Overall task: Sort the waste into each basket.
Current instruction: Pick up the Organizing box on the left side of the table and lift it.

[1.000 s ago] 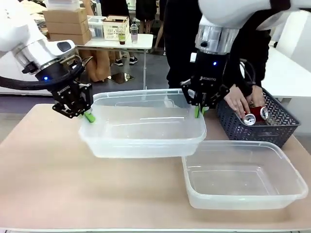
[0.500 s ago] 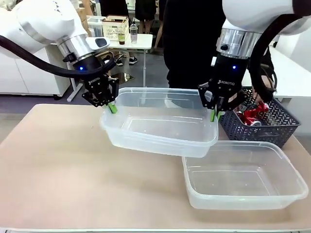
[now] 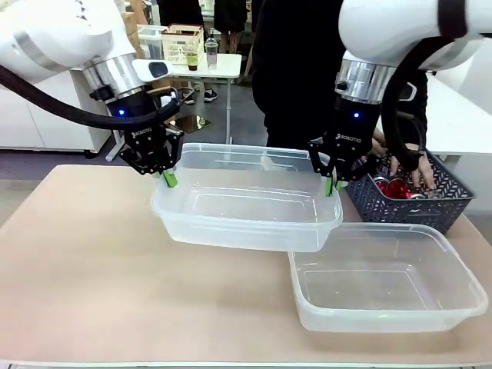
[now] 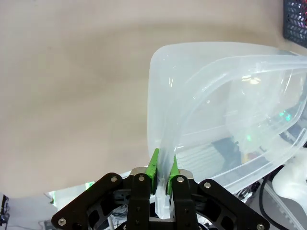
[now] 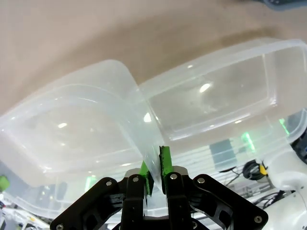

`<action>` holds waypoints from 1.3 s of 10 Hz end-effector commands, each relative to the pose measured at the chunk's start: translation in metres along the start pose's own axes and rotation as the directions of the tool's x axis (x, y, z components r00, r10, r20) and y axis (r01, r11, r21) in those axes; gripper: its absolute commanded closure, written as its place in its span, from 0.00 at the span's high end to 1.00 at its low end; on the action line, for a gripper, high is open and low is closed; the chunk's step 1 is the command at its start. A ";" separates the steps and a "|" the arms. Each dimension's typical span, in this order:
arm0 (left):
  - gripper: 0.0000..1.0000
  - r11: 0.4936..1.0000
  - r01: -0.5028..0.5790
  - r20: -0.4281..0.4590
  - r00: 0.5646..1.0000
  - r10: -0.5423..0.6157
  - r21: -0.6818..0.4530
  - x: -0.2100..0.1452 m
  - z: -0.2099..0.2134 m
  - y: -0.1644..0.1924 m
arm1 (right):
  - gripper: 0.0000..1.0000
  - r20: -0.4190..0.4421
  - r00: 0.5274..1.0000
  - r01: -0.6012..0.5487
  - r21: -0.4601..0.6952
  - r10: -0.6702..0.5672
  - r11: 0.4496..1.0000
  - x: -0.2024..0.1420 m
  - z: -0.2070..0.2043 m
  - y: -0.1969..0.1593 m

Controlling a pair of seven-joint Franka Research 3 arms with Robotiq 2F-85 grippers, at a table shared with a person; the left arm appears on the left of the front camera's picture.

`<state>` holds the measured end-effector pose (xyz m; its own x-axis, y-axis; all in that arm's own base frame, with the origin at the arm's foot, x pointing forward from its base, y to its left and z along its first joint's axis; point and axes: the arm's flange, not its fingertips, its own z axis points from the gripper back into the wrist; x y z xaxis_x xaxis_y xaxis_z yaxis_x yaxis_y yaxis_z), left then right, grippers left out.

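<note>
Mid-frame, lifted tub [image 3: 246, 207] long axis left-right, left pincer [image 3: 169, 177] and right pincer [image 3: 330, 185] clamping its end rims; wrist views show pads pinching rim.

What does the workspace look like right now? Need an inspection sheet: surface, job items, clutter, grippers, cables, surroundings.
Surface: tan table, bare at left.
Job's things: lifted tub held by both arms, its right end overlapping the second tub, which rests empty at right. Red cans sit in the dark lattice basket.
Clutter: nothing seen.
Grippers: left gripper pinches the lifted tub's left rim; right gripper pinches its right rim.
Cables: black hose along the left arm.
Surroundings: person's hands in the lattice basket; far table with boxes behind.
</note>
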<state>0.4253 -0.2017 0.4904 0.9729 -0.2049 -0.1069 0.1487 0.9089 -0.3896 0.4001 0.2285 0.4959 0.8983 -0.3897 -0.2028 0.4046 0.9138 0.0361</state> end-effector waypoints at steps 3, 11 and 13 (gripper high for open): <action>0.07 0.999 -0.034 0.005 0.999 0.034 0.001 -0.001 0.002 0.001 | 0.09 0.003 1.000 -0.001 0.007 0.001 1.000 0.004 0.001 0.004; 0.07 0.999 -0.034 0.005 0.999 0.034 0.001 -0.001 0.002 0.001 | 0.09 0.003 1.000 -0.001 0.007 0.001 1.000 0.004 0.001 0.004; 0.07 0.999 -0.034 0.005 0.999 0.034 0.001 -0.001 0.002 0.001 | 0.09 0.003 1.000 -0.001 0.007 0.001 1.000 0.004 0.001 0.004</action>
<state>0.4258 -0.1995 0.4840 0.9775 -0.1630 -0.1340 0.1041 0.9251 -0.3652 0.4059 0.2316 0.4992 0.9037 -0.3782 -0.2009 0.3931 0.9187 0.0388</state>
